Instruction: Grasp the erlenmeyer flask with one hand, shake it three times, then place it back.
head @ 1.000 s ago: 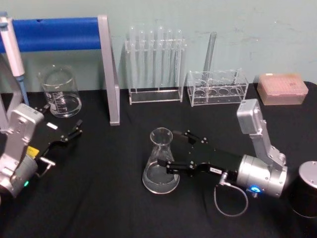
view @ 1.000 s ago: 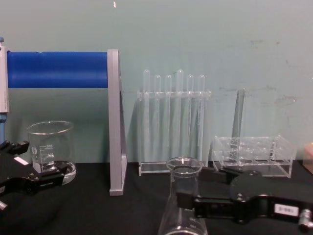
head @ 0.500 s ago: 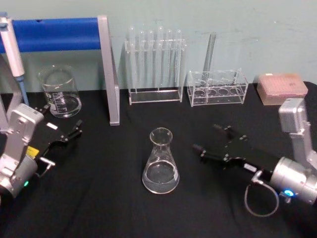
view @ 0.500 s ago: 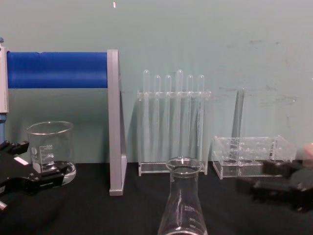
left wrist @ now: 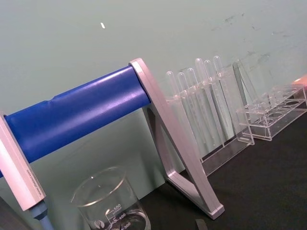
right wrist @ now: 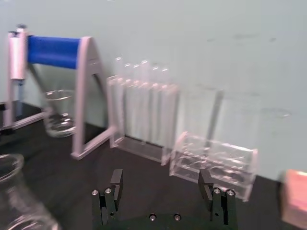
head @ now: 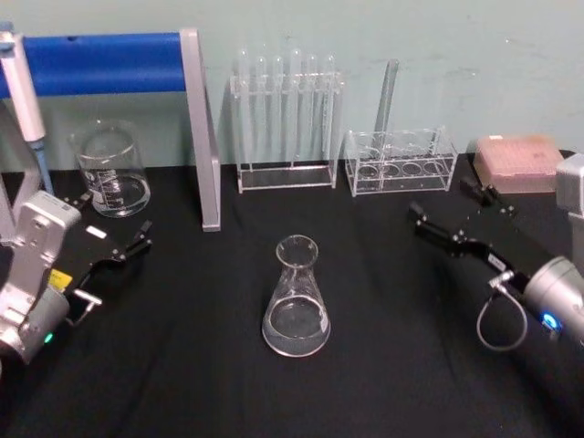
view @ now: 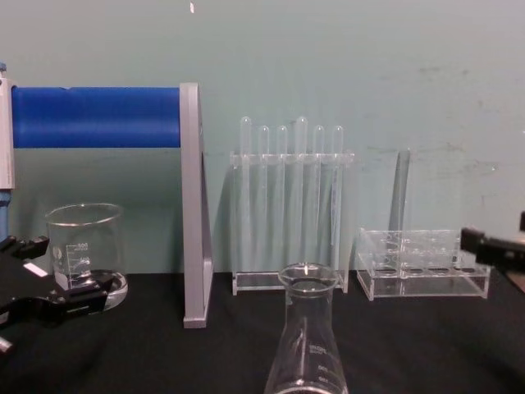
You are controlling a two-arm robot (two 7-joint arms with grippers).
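Erlenmeyer flask upright near the middle of the black table, released: clear glass, narrow neck, flared rim, faint white marks. Right gripper withdrawn from it toward the right edge, jaws wide apart, empty; placing-back apparently complete. Left gripper parked open near the left edge, before the beaker.
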